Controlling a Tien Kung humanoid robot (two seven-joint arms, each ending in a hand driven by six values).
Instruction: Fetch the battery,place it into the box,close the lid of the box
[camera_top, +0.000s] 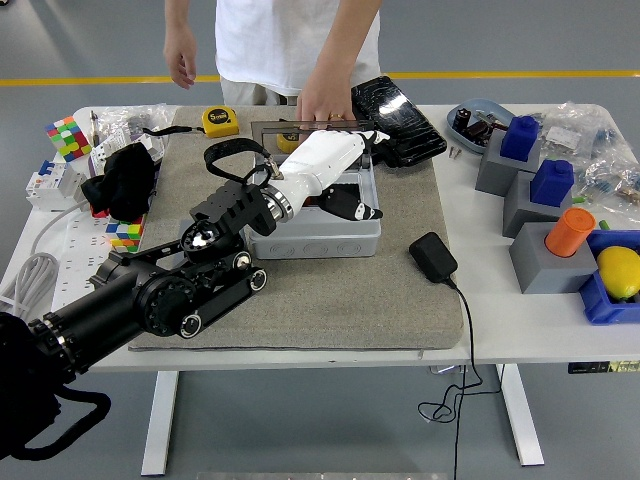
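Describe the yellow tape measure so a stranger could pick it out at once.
Start at the grey mat covering the middle of the white table. At its far left corner, left of the grey box, lies the tape measure. It is the small, rounded yellow case there, with a dark round label on top.

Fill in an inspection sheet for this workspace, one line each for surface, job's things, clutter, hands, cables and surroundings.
Surface: white table with a grey mat over its middle.
Job's things: grey box on the mat, its clear lid standing open at the far side; battery not clearly visible.
Clutter: yellow tape measure, puzzle cube, black pouch, grey blocks with blue and orange pieces, lemon in a blue tray.
Hands: left robot hand reaches over the open box, fingers hanging loose, holding nothing; right arm not in view. A person's hand rests at the lid.
Cables: black adapter, its cord hanging off the near edge.
Surroundings: grey floor, yellow line.
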